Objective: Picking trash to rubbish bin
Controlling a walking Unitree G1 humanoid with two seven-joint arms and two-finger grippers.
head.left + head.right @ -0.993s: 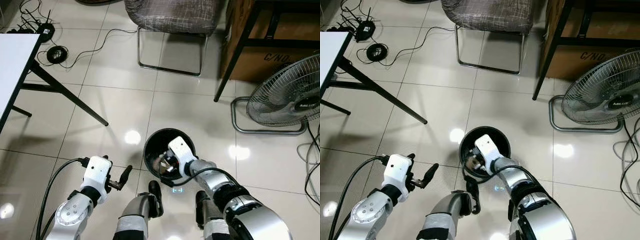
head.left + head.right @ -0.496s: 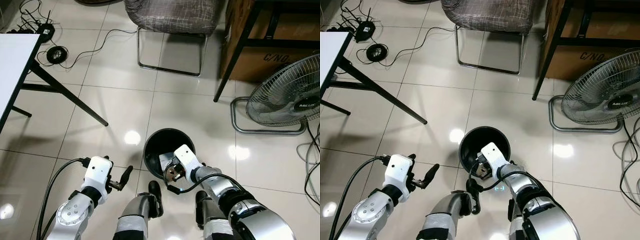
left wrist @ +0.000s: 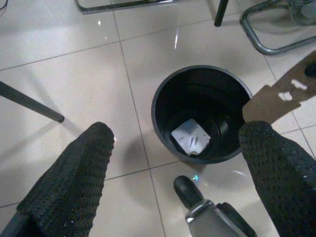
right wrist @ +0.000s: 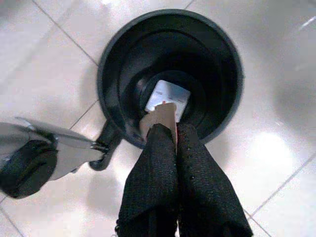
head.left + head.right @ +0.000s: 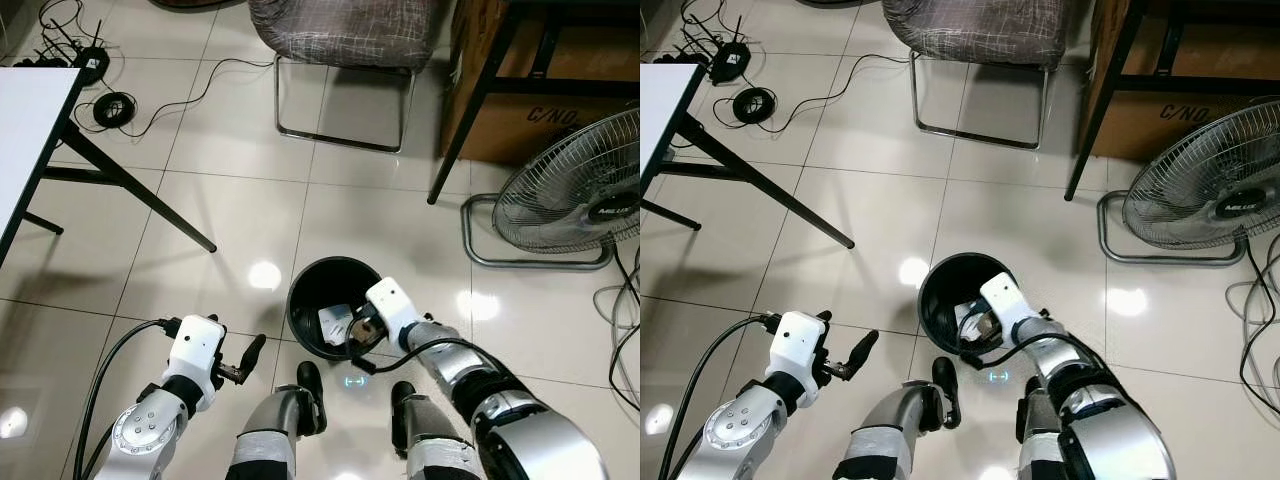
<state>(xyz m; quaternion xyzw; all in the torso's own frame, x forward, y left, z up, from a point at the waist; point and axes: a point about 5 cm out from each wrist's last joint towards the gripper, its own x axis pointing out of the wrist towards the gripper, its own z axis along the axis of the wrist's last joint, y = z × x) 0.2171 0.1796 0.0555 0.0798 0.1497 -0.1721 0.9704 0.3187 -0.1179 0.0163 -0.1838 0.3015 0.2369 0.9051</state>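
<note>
A black round rubbish bin (image 5: 300, 290) stands on the tiled floor just ahead of my feet. A white crumpled paper (image 3: 191, 137) lies on its bottom, also seen as the white paper (image 4: 168, 101) in the right wrist view. My right gripper (image 5: 362, 330) hangs over the bin's near right rim, shut on a small brown cardboard scrap (image 4: 160, 116). The scrap (image 3: 276, 96) sticks out above the bin's opening. My left gripper (image 5: 250, 352) is held low to the left of the bin, open, with nothing between its fingers (image 3: 69, 182).
A fabric chair on a metal frame (image 5: 345, 30) stands ahead. A floor fan (image 5: 575, 195) and a cardboard box under a black frame (image 5: 545, 110) are to the right. A white table with black legs (image 5: 35, 130) and loose cables (image 5: 115, 105) lie to the left.
My right gripper has sunk slightly and shifted to the right, still shut on the brown scrap. The white paper now shows on the bin's bottom. The left arm has held still.
</note>
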